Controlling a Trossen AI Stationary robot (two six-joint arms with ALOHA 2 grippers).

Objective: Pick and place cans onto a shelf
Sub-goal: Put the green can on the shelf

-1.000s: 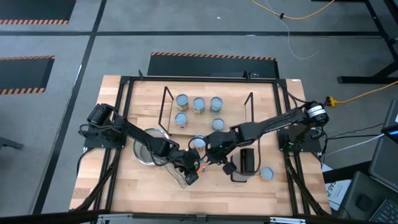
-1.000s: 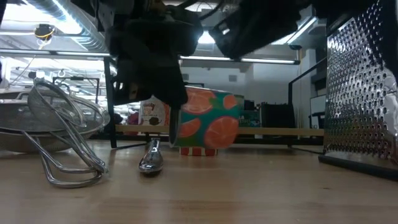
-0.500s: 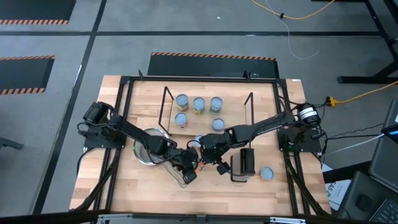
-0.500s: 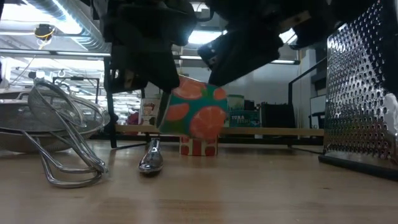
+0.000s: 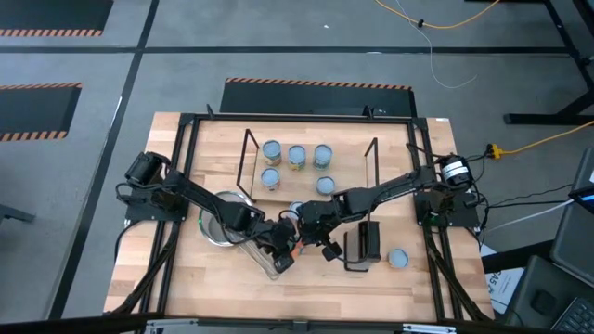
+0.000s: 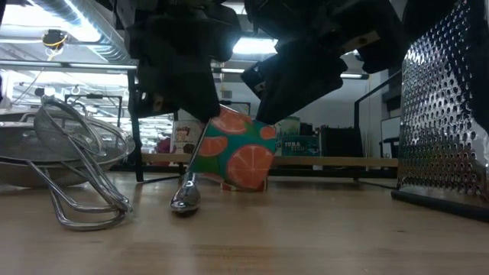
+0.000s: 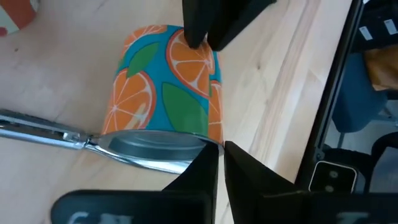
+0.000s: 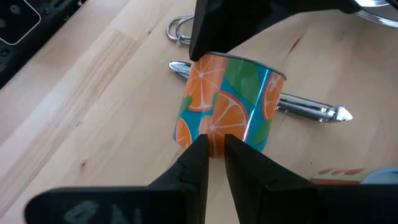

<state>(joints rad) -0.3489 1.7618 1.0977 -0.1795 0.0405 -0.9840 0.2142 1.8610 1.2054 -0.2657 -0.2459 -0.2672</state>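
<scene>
A can [image 6: 237, 156] with a teal label of orange slices hangs tilted near the table's middle, between my two grippers. My left gripper [image 7: 221, 163] comes from the left and stands at the can's silver end [image 7: 155, 142]. My right gripper [image 8: 214, 144] comes from the right and stands at the opposite end. Both show only a narrow gap between their fingers. The shelf [image 5: 348, 172] stands farther back, and several cans [image 5: 297, 156] rest on its board. Another can [image 5: 397, 258] sits on the table at the near right. My left gripper has its nearly closed fingertips [image 7: 208, 158] at the rim of the can's silver end [image 7: 208, 145], slanting down from the left. Whether the rim lies between them I cannot tell. My right gripper meets the edge of the can's other end [image 8: 211, 134] with its fingertips, slanting down from the right. The can is tilted; whether its low edge touches the table I cannot tell.
A metal strainer [image 5: 223, 218] lies at the left, its wire handle [image 6: 84, 198] reaching toward the grippers. A metal utensil [image 8: 311, 111] lies on the table by the can. A grater [image 6: 443, 114] stands close on the right. One more can [image 5: 295, 211] sits just behind the grippers.
My right gripper has come down and toward the left onto the can. The can hung almost level a second ago. It has tipped over toward the right, its left lower edge raised, and over the last half second it has sunk a little.
</scene>
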